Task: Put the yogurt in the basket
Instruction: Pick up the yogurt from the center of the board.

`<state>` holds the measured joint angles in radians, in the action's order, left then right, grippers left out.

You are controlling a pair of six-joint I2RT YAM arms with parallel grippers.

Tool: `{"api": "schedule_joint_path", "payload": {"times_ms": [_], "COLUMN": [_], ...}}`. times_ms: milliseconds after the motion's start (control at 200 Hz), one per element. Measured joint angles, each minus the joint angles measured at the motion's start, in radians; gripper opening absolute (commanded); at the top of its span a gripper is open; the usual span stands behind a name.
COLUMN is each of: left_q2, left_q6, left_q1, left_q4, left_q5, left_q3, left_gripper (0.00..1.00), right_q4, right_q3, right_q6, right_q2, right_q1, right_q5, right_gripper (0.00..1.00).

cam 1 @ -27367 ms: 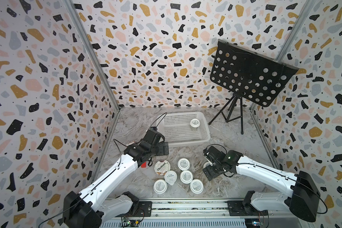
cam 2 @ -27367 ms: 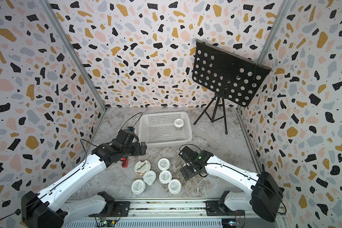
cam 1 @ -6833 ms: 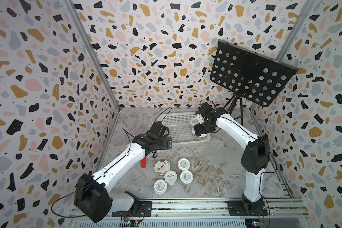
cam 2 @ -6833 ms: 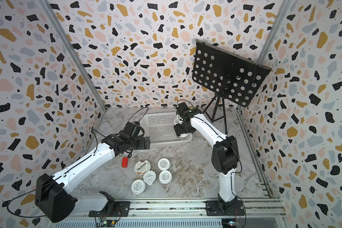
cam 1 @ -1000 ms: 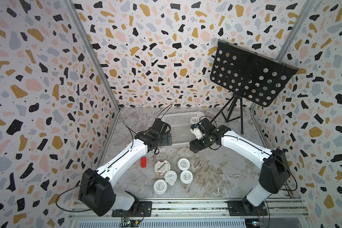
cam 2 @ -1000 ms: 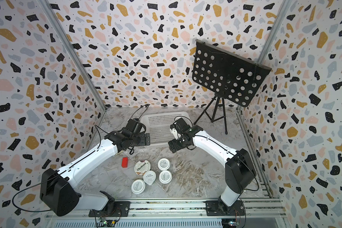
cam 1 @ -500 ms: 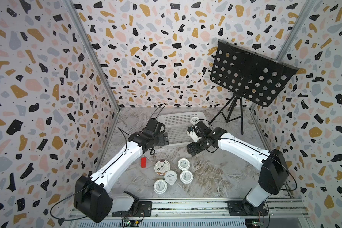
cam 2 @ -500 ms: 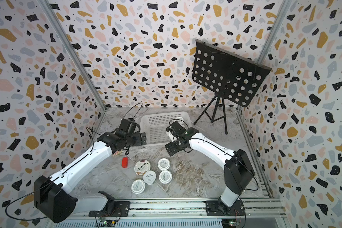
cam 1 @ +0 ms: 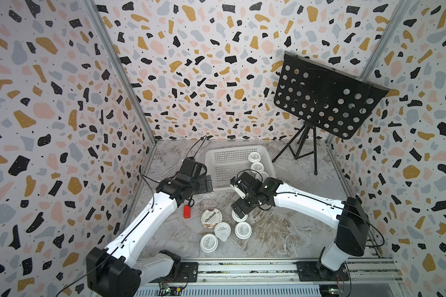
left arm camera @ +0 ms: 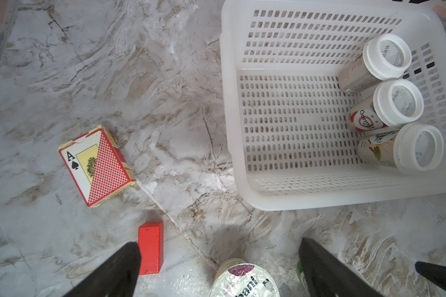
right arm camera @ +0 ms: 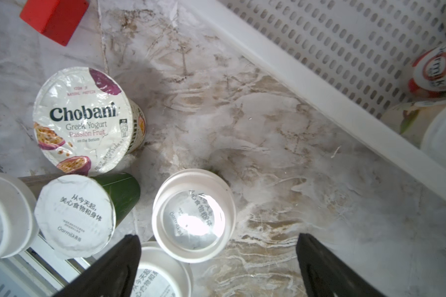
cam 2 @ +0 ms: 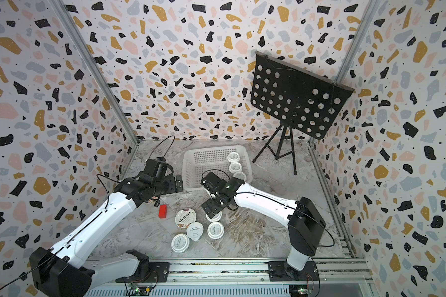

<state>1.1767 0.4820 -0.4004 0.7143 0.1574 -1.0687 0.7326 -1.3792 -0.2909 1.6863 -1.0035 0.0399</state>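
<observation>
Right tool (right arm camera: 216,243), back from the basket (right arm camera: 319,102) where three cups (cam 1: 257,166) now sit, hangs spread above an upright Oarmilk yogurt cup (right arm camera: 193,216) on the surface. A neighbour cup (right arm camera: 162,277) crowds one finger; the Chobani cup (right arm camera: 83,120) stands beyond. Best practice: centre, descend straight, close below the lid. Left tool (left arm camera: 219,246), spread and empty, hovers near the basket.
</observation>
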Motion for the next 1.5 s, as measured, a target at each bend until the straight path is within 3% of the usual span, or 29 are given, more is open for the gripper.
{"api": "schedule_joint_path", "payload": {"times_ms": [981, 1502], "left_q2": [-0.056, -0.056], "left_q6": [-0.019, -0.019], "left_q1": [0.000, 0.000], "left_q4": [0.003, 0.003], "left_q5": [0.010, 0.016], "left_q3": [0.044, 0.052], "left_gripper": [1.00, 1.00], "right_q4": [-0.016, -0.027], "right_q3": [0.055, 0.057], "right_q6": [-0.014, -0.057], "right_q2": [0.026, 0.023], "right_q1": [0.017, -0.034], "right_q5": [0.075, 0.011], "right_gripper": [0.98, 1.00]}}
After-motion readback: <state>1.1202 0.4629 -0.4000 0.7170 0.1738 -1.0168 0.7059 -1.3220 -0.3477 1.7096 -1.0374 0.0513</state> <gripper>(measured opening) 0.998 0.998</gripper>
